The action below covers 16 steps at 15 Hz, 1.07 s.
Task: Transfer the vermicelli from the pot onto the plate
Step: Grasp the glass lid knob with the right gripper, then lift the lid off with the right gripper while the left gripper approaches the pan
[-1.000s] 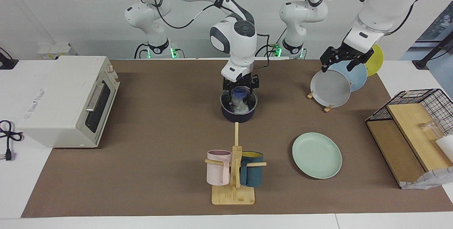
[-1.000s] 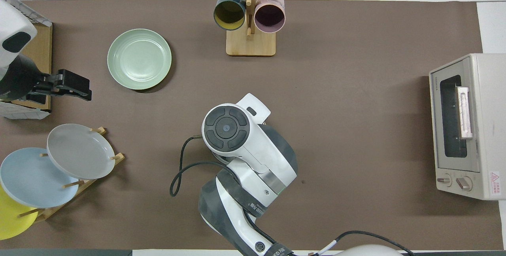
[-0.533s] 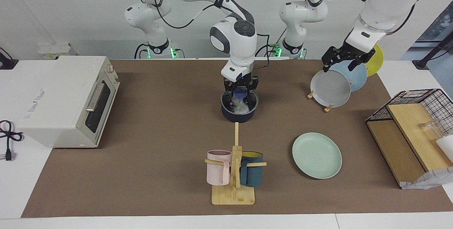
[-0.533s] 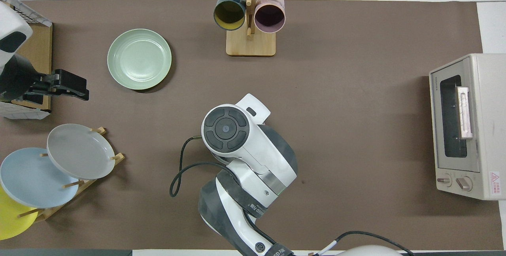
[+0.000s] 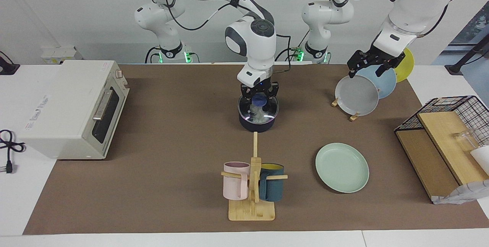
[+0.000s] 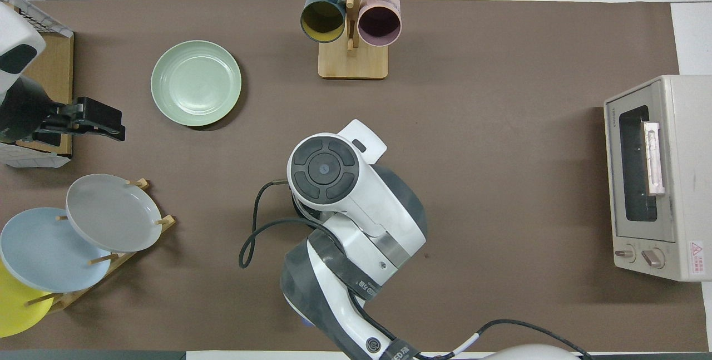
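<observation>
Facing view: right gripper (image 5: 259, 106) clamped on the blue knob of the glass lid on the small dark navy pot (image 5: 257, 124). Overhead, its arm hides both. Left gripper (image 5: 369, 65) waits, fingers apart, over racked plates. Round mint-green plate (image 6: 196, 83) lies bare.

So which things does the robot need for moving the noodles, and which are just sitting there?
Needed for the job:
- vermicelli, in the pot
- pot
- mint-green plate, bare
- right gripper, shut on the knob of the pot's lid

Just sitting there:
- toaster oven
- mug rack with pink and teal mugs
- plate rack with grey, blue, yellow plates
- left gripper, waiting over that rack
</observation>
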{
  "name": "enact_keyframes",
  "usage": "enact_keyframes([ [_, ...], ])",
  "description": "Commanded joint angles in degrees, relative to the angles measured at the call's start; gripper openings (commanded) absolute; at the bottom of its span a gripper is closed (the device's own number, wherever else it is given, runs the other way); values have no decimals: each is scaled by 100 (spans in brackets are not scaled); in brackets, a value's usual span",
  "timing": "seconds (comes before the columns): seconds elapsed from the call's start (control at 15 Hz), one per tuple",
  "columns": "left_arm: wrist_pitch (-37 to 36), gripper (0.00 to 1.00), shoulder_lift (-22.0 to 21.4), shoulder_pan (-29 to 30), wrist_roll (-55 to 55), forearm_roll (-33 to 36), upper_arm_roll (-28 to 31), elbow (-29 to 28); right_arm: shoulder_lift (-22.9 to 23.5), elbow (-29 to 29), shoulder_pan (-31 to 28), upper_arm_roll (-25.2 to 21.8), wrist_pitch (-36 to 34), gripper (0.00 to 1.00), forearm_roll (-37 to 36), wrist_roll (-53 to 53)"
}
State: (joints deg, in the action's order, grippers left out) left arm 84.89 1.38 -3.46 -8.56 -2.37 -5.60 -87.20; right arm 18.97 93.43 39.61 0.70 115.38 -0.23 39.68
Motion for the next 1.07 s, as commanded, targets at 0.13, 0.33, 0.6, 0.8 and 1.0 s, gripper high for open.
enact_keyframes([
  [0.13, 422, 100, -191, -6, -75, -132, -81, -341, -262, -212, -918, 44, -385, 47, -56, -1162],
  [0.33, 826, 100, -305, -434, -530, -282, -99, -736, -385, 33, -1568, 44, -456, 47, -56, -2067],
  [0.6, 1687, 100, -252, -1261, -1375, -325, -99, -1439, -622, 814, -2535, 44, -53, 47, -47, -3351],
  [0.8, 2363, 100, 10, -1928, -1946, -352, -99, -1896, -912, 1745, -3029, 44, 614, 47, -30, -3923],
  [1.0, 3233, 100, 345, -2509, -2719, -352, -99, -2318, -1114, 2502, -3397, 44, 1161, 47, -30, -4239],
])
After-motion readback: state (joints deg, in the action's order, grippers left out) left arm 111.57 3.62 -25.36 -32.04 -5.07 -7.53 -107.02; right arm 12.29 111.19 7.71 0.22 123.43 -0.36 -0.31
